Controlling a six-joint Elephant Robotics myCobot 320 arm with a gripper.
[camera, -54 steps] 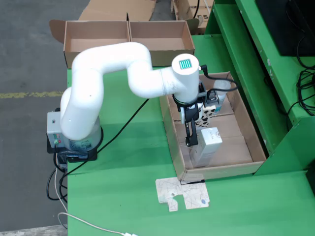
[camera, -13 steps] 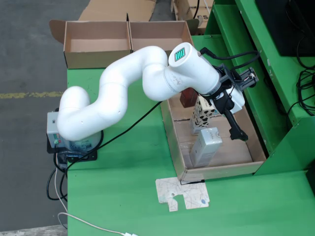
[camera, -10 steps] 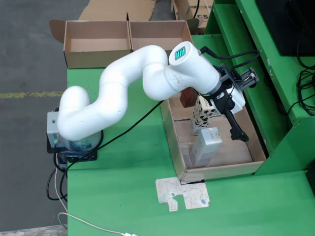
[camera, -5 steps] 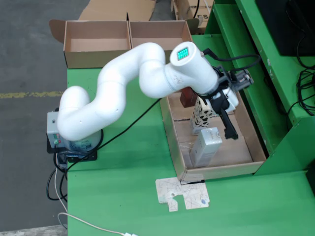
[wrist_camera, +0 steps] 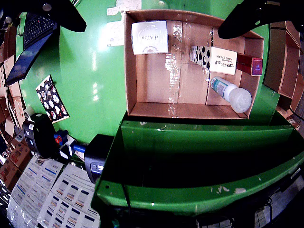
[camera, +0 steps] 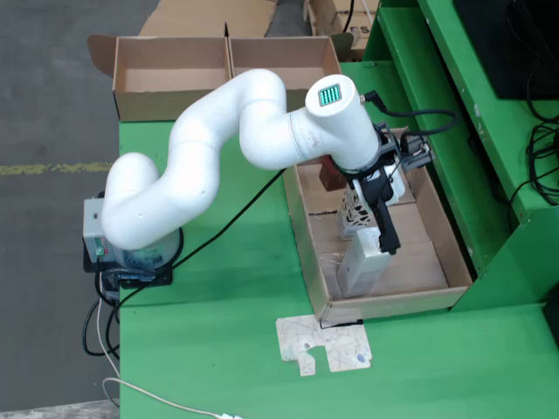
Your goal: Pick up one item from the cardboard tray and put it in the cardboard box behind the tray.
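Note:
The cardboard tray lies on the green table to the right of the arm. In the gripper view the tray holds a white box, a black-and-white spotted box, a red box and a white bottle. The fixed view shows the white box, the spotted box and the red box. My gripper hangs above the tray's middle. Its fingers stand wide apart with nothing between them. The cardboard box stands open behind the tray.
A cut paper sheet lies in front of the tray. Green shelving rises right beside the tray. The arm's base and cables sit at the table's left edge. A spotted card and a laptop appear in the gripper view.

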